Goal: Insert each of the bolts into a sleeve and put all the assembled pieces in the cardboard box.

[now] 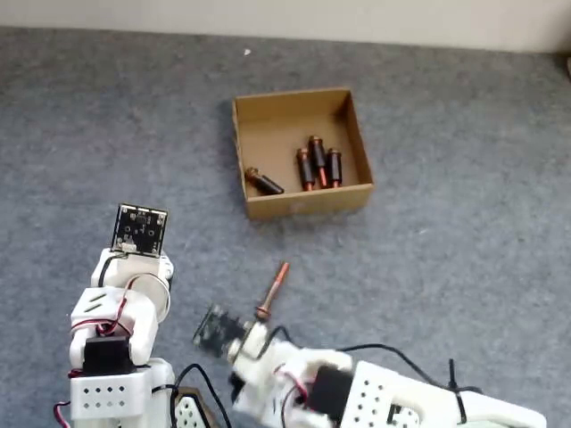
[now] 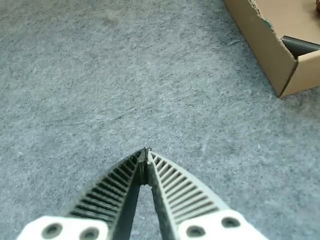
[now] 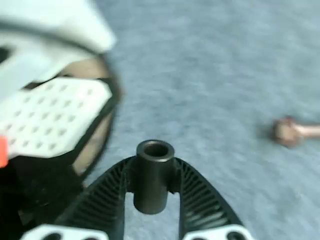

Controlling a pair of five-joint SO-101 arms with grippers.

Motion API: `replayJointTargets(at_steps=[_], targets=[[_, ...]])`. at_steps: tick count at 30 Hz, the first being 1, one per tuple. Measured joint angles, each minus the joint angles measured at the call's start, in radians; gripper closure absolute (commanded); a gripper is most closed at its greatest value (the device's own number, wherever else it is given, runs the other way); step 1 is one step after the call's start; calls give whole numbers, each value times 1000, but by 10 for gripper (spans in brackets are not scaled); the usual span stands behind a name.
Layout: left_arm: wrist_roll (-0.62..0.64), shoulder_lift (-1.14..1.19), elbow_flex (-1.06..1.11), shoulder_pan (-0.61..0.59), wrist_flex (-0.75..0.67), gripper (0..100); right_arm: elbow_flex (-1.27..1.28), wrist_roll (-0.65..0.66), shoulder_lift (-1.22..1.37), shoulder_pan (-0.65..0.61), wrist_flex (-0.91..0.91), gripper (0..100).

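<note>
A black sleeve (image 3: 153, 177) stands upright between the fingers of my right gripper (image 3: 154, 164), which is shut on it low over the carpet. A copper bolt (image 1: 272, 289) lies loose on the carpet in front of the right arm (image 1: 357, 392); its head (image 3: 286, 131) sits a short way off to the side of the sleeve. My left gripper (image 2: 146, 156) is shut on nothing, well above bare carpet, short of the cardboard box (image 2: 270, 45). Lying inside the cardboard box (image 1: 308, 203) are several assembled pieces (image 1: 318, 166).
The left arm (image 1: 116, 312) stands at the front left, and its white body (image 3: 55, 115) is close beside my right gripper. Grey carpet lies open around the box and to the right.
</note>
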Motion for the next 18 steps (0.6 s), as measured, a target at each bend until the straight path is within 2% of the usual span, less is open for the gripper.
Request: replayJointTargets(at_steps=[3, 10, 18], targets=[[0, 0, 0, 0, 0, 993, 35, 0, 0, -44, -60, 994], [0, 0, 0, 0, 0, 993, 64, 14, 8, -60, -71, 994], [0, 0, 0, 0, 0, 993, 38, 26, 232, -58, -75, 994]])
